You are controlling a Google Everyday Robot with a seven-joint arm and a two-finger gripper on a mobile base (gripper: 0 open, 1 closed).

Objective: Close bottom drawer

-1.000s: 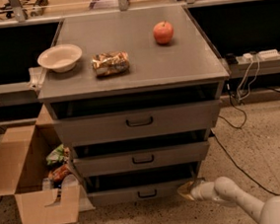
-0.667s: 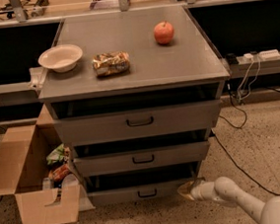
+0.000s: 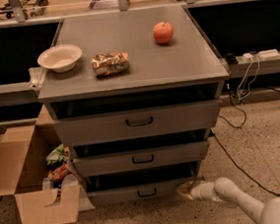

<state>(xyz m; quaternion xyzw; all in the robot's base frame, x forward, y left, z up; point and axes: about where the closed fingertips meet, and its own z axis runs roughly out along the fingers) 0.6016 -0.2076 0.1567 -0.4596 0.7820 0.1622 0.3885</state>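
Gripper (image 3: 187,190) low at 5 o'clock, at the right end of the bottom drawer (image 3: 138,193).

The drawer sits a little way out at 6 o'clock, and I cannot tell whether the gripper is open or closed. On the grey cabinet top (image 3: 141,71) are a bowl (image 3: 59,58) at 10 o'clock, a snack packet (image 3: 110,63) and an apple (image 3: 163,32) at 1 o'clock. A cardboard box (image 3: 25,182) stands on the speckled floor (image 3: 266,141) at 8 o'clock.

No shift: jaws at bottom drawer (image 3: 113,195)
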